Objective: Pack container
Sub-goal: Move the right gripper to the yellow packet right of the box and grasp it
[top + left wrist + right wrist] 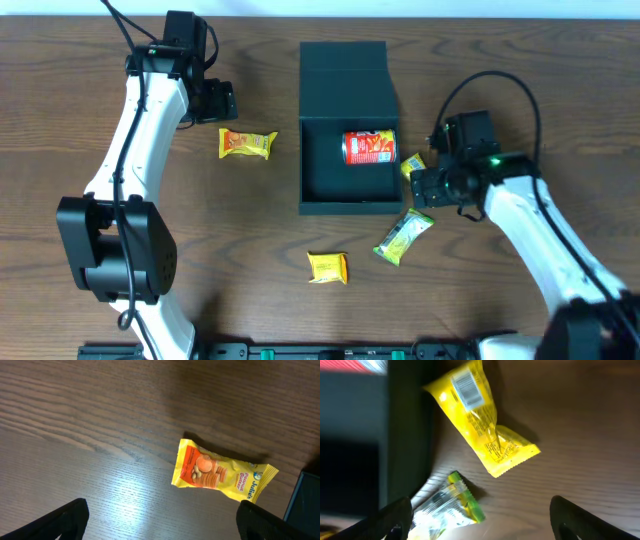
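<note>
The dark teal-black container (312, 160) lies open at the table's middle, its flap lid (343, 62) folded back. A red snack can (369, 147) lies inside. My left gripper (222, 100) is open and empty, just above an orange-yellow biscuit packet (247, 144), which also shows in the left wrist view (220, 474). My right gripper (437, 187) is open and empty beside the container's right wall (405, 435). A yellow packet (480, 417) lies by that wall, and a green packet (447, 510) lies just in front of my right gripper.
In the overhead view the yellow packet (413, 163) and the green packet (403, 236) lie right of the container. Another small yellow packet (327, 267) lies in front of it. The table's front edge holds a black rail (330, 350).
</note>
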